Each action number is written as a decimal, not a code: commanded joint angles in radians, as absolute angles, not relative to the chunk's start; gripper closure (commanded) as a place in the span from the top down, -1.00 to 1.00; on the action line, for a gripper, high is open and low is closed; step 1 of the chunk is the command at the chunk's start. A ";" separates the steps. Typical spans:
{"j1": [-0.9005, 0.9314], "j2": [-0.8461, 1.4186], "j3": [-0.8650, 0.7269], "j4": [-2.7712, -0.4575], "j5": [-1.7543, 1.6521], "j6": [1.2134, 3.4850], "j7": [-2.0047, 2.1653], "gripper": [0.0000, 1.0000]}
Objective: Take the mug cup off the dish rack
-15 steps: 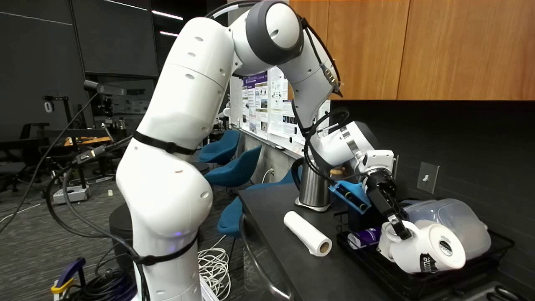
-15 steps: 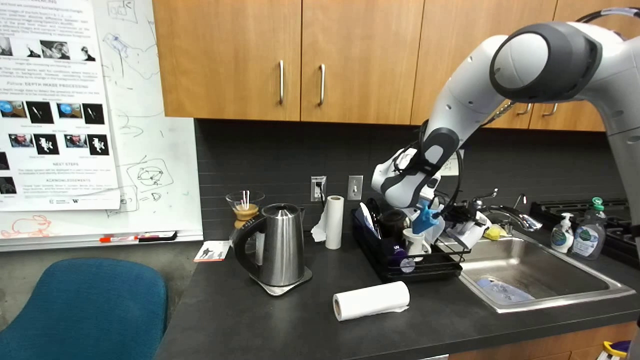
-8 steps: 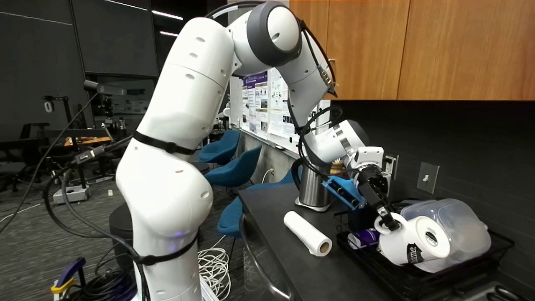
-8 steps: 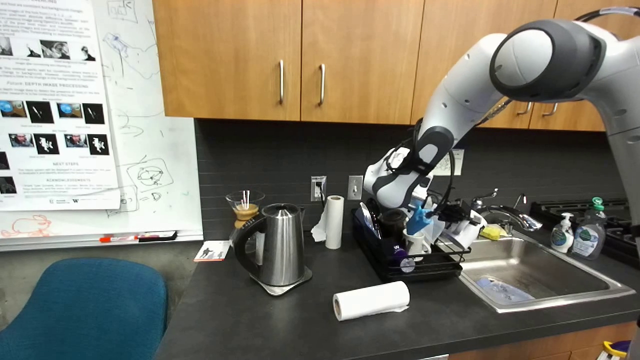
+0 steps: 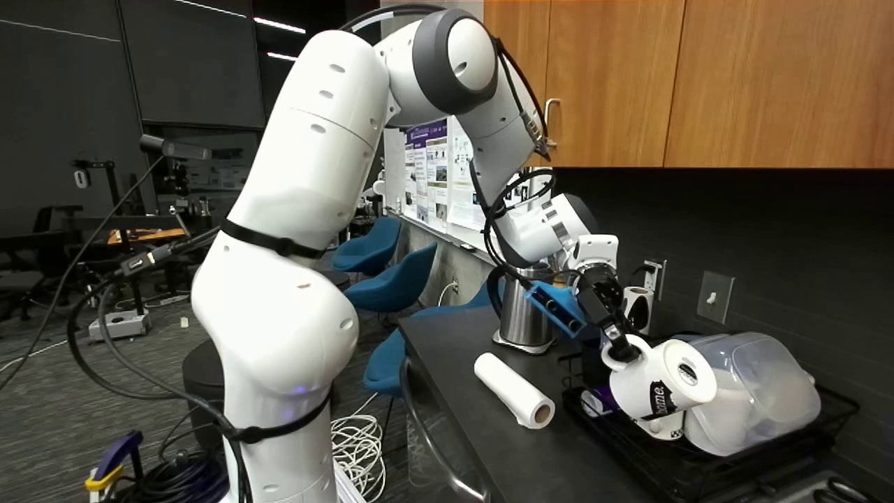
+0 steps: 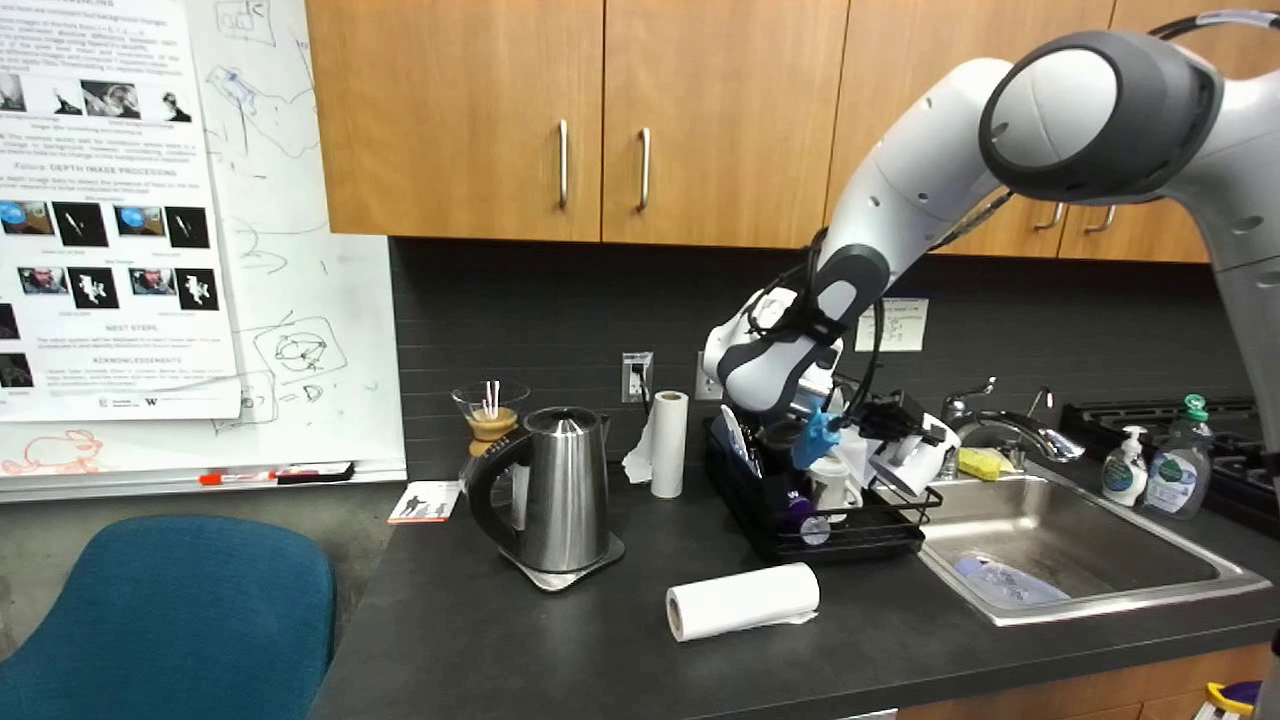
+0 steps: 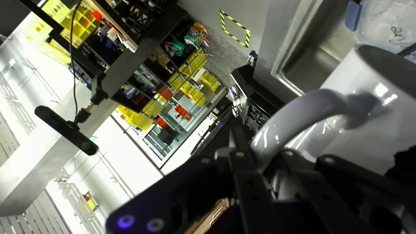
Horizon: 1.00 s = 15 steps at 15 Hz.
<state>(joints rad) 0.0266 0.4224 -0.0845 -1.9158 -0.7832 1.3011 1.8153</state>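
White ceramic mug cup (image 5: pixel 658 377), black lettered patch on its side: it is hanging tilted above the low, black, rectangular dish rack (image 6: pixel 850 545). Its base, bearing a dark oval print, is facing outward in an exterior view, and its dark inside is showing in the wrist view. Whether it is touching anything beneath is not showing clearly.

Black two-fingered gripper (image 5: pixel 621 351), mounted on a white and grey robot arm (image 5: pixel 293 175): its jaws are clamping the mug's loop handle (image 7: pixel 299 112) between them.

Dish rack, contents: a plainer white cup (image 6: pixel 828 490) is sitting inside; a purple cylinder (image 6: pixel 798 508) with a pale round end is lying just beside it; a cloudy clear plastic container (image 5: pixel 768 377) is resting near the mug.

Dark countertop (image 6: pixel 480 650): a white paper towel roll (image 6: pixel 742 600) is lying on its side; a second white roll (image 6: pixel 668 450) is standing upright near the dark wall (image 6: pixel 520 330); a brushed steel kettle (image 6: pixel 570 490) with a black handle is standing on a flat base. A stainless steel sink (image 6: pixel 1110 540) is sitting beside the rack, and a yellow sponge (image 6: pixel 982 462) is resting at its far edge.
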 commanded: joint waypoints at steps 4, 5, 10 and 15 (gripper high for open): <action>0.057 0.391 -0.057 -1.911 -0.732 1.216 1.833 -0.93; 0.062 0.393 -0.054 -1.907 -0.725 1.201 1.829 -0.93; 0.079 0.408 -0.037 -1.899 -0.691 1.138 1.815 -0.93; 0.097 0.418 -0.012 -1.896 -0.653 1.097 1.799 -0.93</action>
<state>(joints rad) 0.0814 0.4255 -0.0223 -1.9071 -0.6728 1.1516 1.8172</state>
